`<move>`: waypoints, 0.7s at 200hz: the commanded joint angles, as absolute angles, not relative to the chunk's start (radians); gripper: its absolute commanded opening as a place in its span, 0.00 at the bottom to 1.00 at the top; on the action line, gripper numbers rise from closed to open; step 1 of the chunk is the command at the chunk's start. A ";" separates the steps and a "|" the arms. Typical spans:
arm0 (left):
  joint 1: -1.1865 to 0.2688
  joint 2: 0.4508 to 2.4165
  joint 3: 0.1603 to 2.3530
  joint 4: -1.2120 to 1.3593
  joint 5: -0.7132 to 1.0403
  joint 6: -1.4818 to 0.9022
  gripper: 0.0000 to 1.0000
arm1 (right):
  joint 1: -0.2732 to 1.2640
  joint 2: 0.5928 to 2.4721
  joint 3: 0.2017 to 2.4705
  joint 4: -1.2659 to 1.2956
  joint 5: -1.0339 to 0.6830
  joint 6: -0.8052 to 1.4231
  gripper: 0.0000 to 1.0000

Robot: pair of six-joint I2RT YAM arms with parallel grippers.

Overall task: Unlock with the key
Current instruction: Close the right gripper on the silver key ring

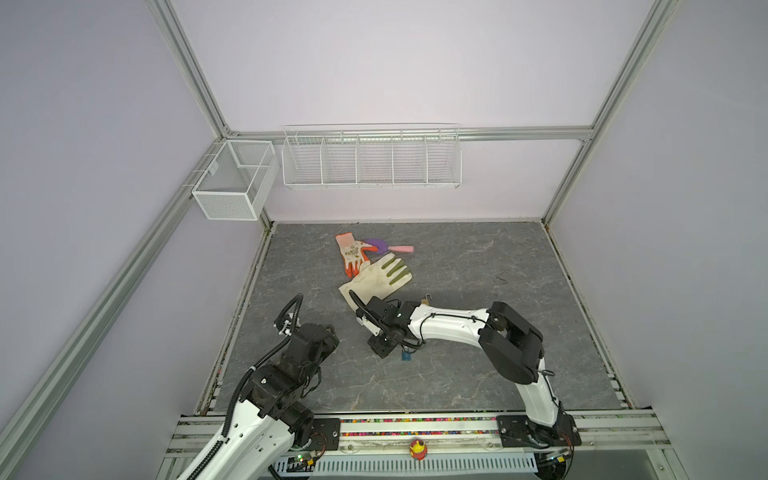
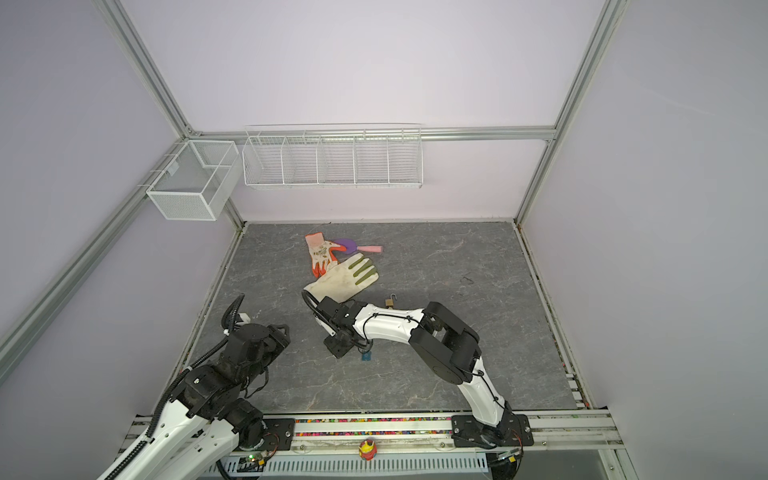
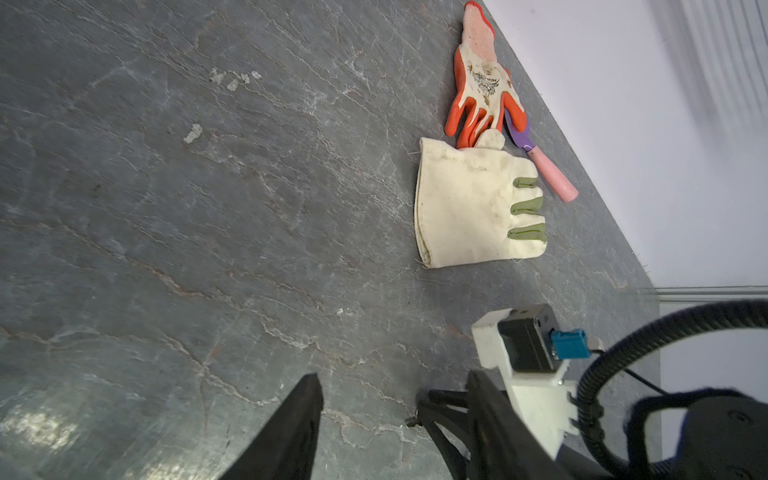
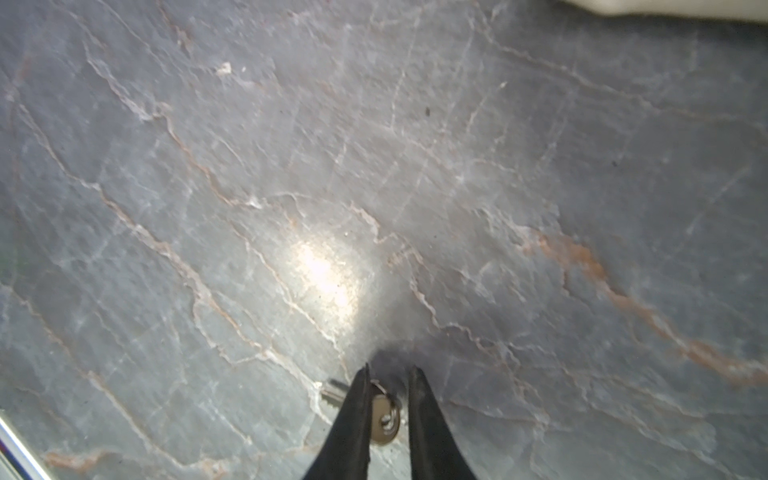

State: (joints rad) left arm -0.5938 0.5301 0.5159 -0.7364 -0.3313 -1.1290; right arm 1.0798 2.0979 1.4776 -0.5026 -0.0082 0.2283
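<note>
- The right pincer (image 4: 390,374) pointed down at the grey marbled surface (image 1: 457,374), its arm reaching in toward the middle in both top views.
- Its two black fingers (image 4: 353,415) stood narrowly spread, astride the key (image 4: 384,415).
- The key lay flat on the surface. Its round head sat between the fingers, and its blade stuck out past one finger.
- One finger overlapped the key head. A thin gap showed between the head and the opposite finger, so the key was straddled and no pinch was confirmed.
- The small brass padlock (image 1: 424,300) sat near the right pincer, on the far side of that arm's forearm, with its shackle up. Whether it was locked could not be read.
- The left pincer (image 3: 395,419) was spread wide with nothing between its fingers. It was held above the surface, reaching in toward the right pincer and the key.
- A cream glove (image 1: 376,282) with green fingers lay flat just beyond the right pincer's wrist.
- An orange glove (image 1: 352,253) lay farther from the pincer. Its fingertips were touching the cream glove's thumb.
- A trowel (image 1: 390,248) with a purple blade and pink handle lay against the orange glove, farthest from both pincers.
</note>
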 commanded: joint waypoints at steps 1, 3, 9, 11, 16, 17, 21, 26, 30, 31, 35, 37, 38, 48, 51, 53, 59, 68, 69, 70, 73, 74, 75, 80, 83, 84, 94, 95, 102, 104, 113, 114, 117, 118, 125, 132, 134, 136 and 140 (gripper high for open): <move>-0.588 0.530 0.500 -0.742 -0.328 -1.153 0.56 | 1.095 2.104 1.416 -0.515 -0.021 0.233 0.19; -0.588 0.529 0.500 -0.742 -0.328 -1.152 0.56 | 1.095 2.103 1.413 -0.513 -0.019 0.234 0.19; -0.588 0.528 0.501 -0.742 -0.328 -1.153 0.56 | 1.097 2.098 1.405 -0.509 -0.015 0.236 0.19; -0.588 0.528 0.501 -0.741 -0.328 -1.153 0.56 | 1.097 2.096 1.403 -0.508 -0.015 0.236 0.18; -0.588 0.528 0.501 -0.741 -0.329 -1.153 0.56 | 1.098 2.093 1.400 -0.508 -0.012 0.237 0.17; -0.588 0.528 0.501 -0.741 -0.329 -1.154 0.56 | 1.098 2.092 1.399 -0.509 -0.011 0.238 0.17; -0.588 0.529 0.500 -0.741 -0.328 -1.155 0.56 | 1.098 2.090 1.397 -0.509 -0.009 0.240 0.16; -0.589 0.529 0.500 -0.741 -0.327 -1.155 0.56 | 1.099 2.087 1.396 -0.508 -0.008 0.242 0.15; -0.589 0.529 0.499 -0.740 -0.326 -1.157 0.56 | 1.098 2.085 1.395 -0.507 -0.008 0.244 0.15; -0.588 0.529 0.500 -0.740 -0.327 -1.157 0.56 | 1.098 2.084 1.394 -0.506 -0.009 0.246 0.15; -0.588 0.529 0.499 -0.738 -0.325 -1.158 0.56 | 1.098 2.081 1.392 -0.502 -0.009 0.249 0.15; -0.589 0.529 0.498 -0.737 -0.325 -1.158 0.56 | 1.098 2.079 1.391 -0.500 -0.010 0.250 0.14; -0.588 0.529 0.497 -0.737 -0.324 -1.158 0.56 | 1.099 2.078 1.390 -0.498 -0.011 0.251 0.14; -0.588 0.530 0.497 -0.735 -0.322 -1.162 0.56 | 1.099 2.068 1.382 -0.486 -0.017 0.261 0.13; -0.588 0.529 0.497 -0.734 -0.322 -1.164 0.56 | 1.098 2.063 1.381 -0.482 -0.018 0.264 0.12; -0.588 0.529 0.498 -0.733 -0.323 -1.164 0.56 | 1.098 2.062 1.380 -0.480 -0.018 0.267 0.12; -0.588 0.529 0.498 -0.732 -0.321 -1.166 0.56 | 1.098 2.054 1.376 -0.473 -0.021 0.274 0.11; -0.588 0.530 0.497 -0.729 -0.319 -1.171 0.56 | 1.100 2.041 1.370 -0.462 -0.024 0.284 0.10; -0.588 0.529 0.496 -0.729 -0.319 -1.172 0.56 | 1.099 2.040 1.369 -0.461 -0.024 0.284 0.10; -0.588 0.529 0.496 -0.729 -0.320 -1.173 0.56 | 1.099 2.038 1.368 -0.460 -0.026 0.285 0.10; -0.588 0.529 0.496 -0.728 -0.318 -1.175 0.56 | 1.098 2.034 1.366 -0.456 -0.028 0.287 0.09; -0.588 0.529 0.496 -0.727 -0.318 -1.175 0.56 | 1.098 2.032 1.365 -0.455 -0.028 0.289 0.09; -0.588 0.529 0.496 -0.727 -0.318 -1.175 0.56 | 1.098 2.031 1.364 -0.455 -0.028 0.290 0.09; -0.588 0.529 0.497 -0.726 -0.316 -1.179 0.56 | 1.098 2.025 1.361 -0.447 -0.031 0.296 0.09; -0.588 0.529 0.494 -0.724 -0.313 -1.179 0.56 | 1.098 2.021 1.359 -0.444 -0.033 0.298 0.08; -0.588 0.529 0.494 -0.723 -0.312 -1.179 0.56 | 1.098 2.020 1.358 -0.443 -0.034 0.299 0.08; -0.588 0.530 0.494 -0.718 -0.306 -1.186 0.56 | 1.098 2.006 1.352 -0.431 -0.036 0.305 0.07; -0.588 0.530 0.494 -0.716 -0.306 -1.186 0.56 | 1.098 2.005 1.351 -0.429 -0.036 0.306 0.07; -0.588 0.531 0.493 -0.710 -0.303 -1.187 0.56 | 1.098 1.994 1.346 -0.416 -0.035 0.311 0.07; -0.588 0.531 0.492 -0.708 -0.302 -1.187 0.56 | 1.098 1.991 1.344 -0.412 -0.034 0.311 0.07; -0.588 0.532 0.492 -0.702 -0.296 -1.190 0.56 | 1.097 1.980 1.340 -0.400 -0.032 0.319 0.07; -0.588 0.532 0.493 -0.701 -0.296 -1.190 0.56 | 1.096 1.979 1.339 -0.399 -0.030 0.319 0.07; -0.588 0.533 0.494 -0.700 -0.295 -1.192 0.56 | 1.097 1.977 1.339 -0.398 -0.028 0.321 0.07; -0.588 0.534 0.494 -0.700 -0.295 -1.192 0.56 | 1.097 1.976 1.339 -0.397 -0.028 0.322 0.07; -0.588 0.535 0.496 -0.696 -0.293 -1.195 0.56 | 1.097 1.971 1.339 -0.395 -0.023 0.327 0.07; -0.588 0.536 0.497 -0.695 -0.289 -1.195 0.56 | 1.095 1.965 1.335 -0.388 -0.014 0.332 0.07; -0.588 0.536 0.497 -0.695 -0.288 -1.197 0.56 | 1.096 1.962 1.333 -0.386 -0.012 0.331 0.07; -0.588 0.535 0.497 -0.694 -0.286 -1.197 0.56 | 1.095 1.960 1.331 -0.384 -0.010 0.333 0.07; -0.588 0.535 0.498 -0.693 -0.285 -1.197 0.56 | 1.095 1.955 1.328 -0.380 -0.004 0.334 0.07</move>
